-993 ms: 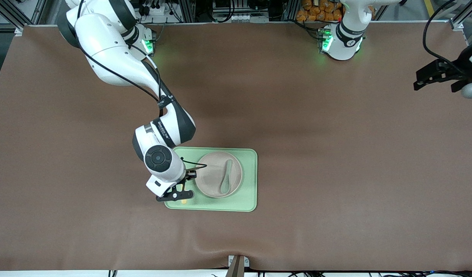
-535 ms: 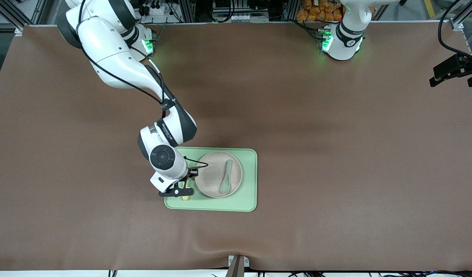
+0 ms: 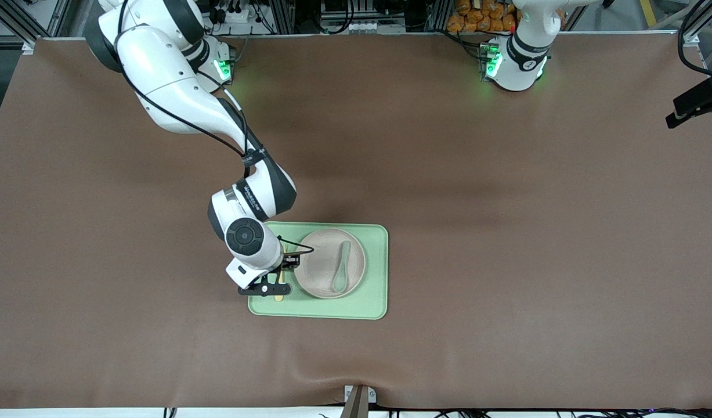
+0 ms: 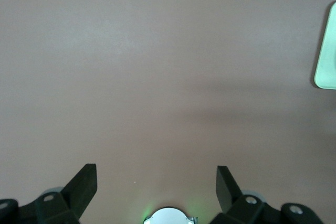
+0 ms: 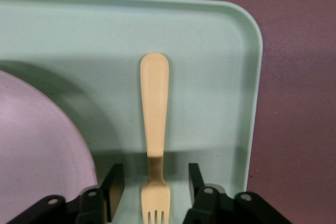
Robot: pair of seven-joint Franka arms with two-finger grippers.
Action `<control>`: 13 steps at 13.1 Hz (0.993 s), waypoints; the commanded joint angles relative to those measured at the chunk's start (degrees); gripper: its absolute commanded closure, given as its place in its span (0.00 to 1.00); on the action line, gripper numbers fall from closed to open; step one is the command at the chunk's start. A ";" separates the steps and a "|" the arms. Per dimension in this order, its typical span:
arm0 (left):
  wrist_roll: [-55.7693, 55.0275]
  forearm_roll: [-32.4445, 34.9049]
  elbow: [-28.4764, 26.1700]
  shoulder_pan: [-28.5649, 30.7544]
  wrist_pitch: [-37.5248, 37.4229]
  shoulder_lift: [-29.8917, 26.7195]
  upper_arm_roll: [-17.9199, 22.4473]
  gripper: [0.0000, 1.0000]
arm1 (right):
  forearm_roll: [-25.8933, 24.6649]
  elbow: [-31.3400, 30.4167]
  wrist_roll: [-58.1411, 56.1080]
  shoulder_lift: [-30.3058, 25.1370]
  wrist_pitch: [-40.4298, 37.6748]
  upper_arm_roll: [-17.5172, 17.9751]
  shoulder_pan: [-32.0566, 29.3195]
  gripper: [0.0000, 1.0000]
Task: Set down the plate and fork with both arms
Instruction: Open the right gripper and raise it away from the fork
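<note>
The pale beige plate (image 3: pixel 318 267) lies on the light-green tray (image 3: pixel 373 273), with a grey-green spoon (image 3: pixel 341 267) on it. The pale-yellow fork (image 5: pixel 155 108) lies flat on the tray beside the plate, at the tray's end toward the right arm. In the front view only a bit of the fork (image 3: pixel 279 296) shows under the hand. My right gripper (image 3: pixel 267 288) is low over the fork, open, with one finger (image 5: pixel 116 182) on each side of the fork's neck and a gap to both. My left gripper (image 3: pixel 695 104) is open and empty, up at the left arm's end of the table.
The tray's corner (image 4: pixel 328 51) shows at the edge of the left wrist view, above bare brown table mat. In the right wrist view the plate's rim (image 5: pixel 37 145) lies close to one finger. Both arm bases stand along the table's edge farthest from the front camera.
My right gripper has come down a little with the fork and opened, letting it go on the tray. My left gripper has drawn away toward the table edge at the left arm's end.
</note>
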 commanded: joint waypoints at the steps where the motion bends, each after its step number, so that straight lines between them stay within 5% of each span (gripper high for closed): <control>1: -0.07 -0.26 -0.56 0.30 -1.09 -1.13 -0.39 0.00 | 0.61 -2.22 0.41 -3.57 -0.04 0.95 -1.24 0.23; 3: -0.07 -0.26 -0.65 0.21 -1.36 -1.13 -0.48 0.00 | 0.70 -1.87 0.14 -4.89 -1.08 1.47 -3.52 0.00; 7: -0.07 -0.26 -0.56 0.21 -1.97 -1.31 -1.80 0.00 | 0.97 -1.43 -0.04 -9.73 -5.03 5.85 -10.01 0.00; 11: -0.25 -0.34 -0.38 0.21 -1.97 -1.31 -2.68 0.00 | 0.97 5.66 -0.12 -13.95 -21.96 7.63 -14.07 0.00; 13: -0.25 -0.69 -0.30 0.30 -1.97 -1.31 -2.68 0.00 | 0.36 11.02 -1.17 -14.31 -28.66 15.92 -19.75 0.00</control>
